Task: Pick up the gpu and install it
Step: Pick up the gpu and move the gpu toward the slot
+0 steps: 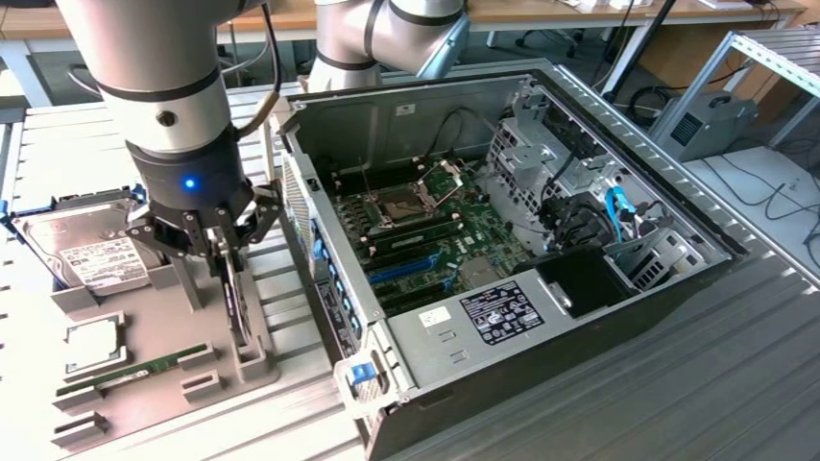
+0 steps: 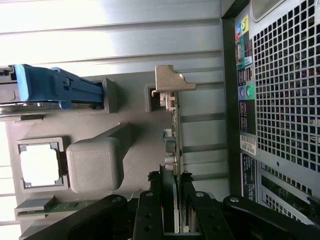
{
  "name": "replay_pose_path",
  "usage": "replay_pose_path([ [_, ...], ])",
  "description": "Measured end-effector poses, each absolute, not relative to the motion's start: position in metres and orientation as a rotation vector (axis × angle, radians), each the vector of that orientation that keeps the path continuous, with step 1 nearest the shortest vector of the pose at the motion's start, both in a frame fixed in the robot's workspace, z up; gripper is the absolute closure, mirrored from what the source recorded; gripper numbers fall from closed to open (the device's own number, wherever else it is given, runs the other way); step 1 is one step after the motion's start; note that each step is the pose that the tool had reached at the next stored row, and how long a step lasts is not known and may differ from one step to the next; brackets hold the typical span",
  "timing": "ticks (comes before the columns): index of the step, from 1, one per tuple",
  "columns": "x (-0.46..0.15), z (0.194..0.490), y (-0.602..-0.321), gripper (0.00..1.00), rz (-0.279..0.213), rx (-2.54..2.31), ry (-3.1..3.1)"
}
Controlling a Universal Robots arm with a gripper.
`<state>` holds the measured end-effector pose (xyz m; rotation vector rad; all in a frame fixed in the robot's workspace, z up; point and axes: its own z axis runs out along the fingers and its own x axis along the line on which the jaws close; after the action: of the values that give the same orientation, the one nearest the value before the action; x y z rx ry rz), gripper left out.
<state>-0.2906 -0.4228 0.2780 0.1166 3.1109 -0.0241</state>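
Observation:
The gpu (image 1: 236,305) stands on edge in a slot of the grey holder (image 1: 167,322), beside the exterior view's left wall of the open computer case (image 1: 513,240). My gripper (image 1: 221,252) reaches down from above and is shut on the card's top edge. In the wrist view the black fingers (image 2: 156,200) press both sides of the gpu (image 2: 172,130). Its silver bracket (image 2: 170,80) is at the far end, resting in a holder notch. Blue expansion slots (image 1: 410,271) lie free on the motherboard inside the case.
The holder also carries a hard drive (image 1: 90,252) with a blue caddy (image 2: 55,87), a CPU (image 1: 92,344) in a square pocket, and a RAM stick (image 1: 134,370). A grey post (image 2: 95,164) rises beside the card. The case's rear panel (image 2: 280,100) stands close by.

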Motion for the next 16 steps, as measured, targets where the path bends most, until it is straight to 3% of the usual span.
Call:
replay_pose_path([
  [16,-0.2906,0.282,-0.4228,0.73,-0.024,0.117,3.111],
])
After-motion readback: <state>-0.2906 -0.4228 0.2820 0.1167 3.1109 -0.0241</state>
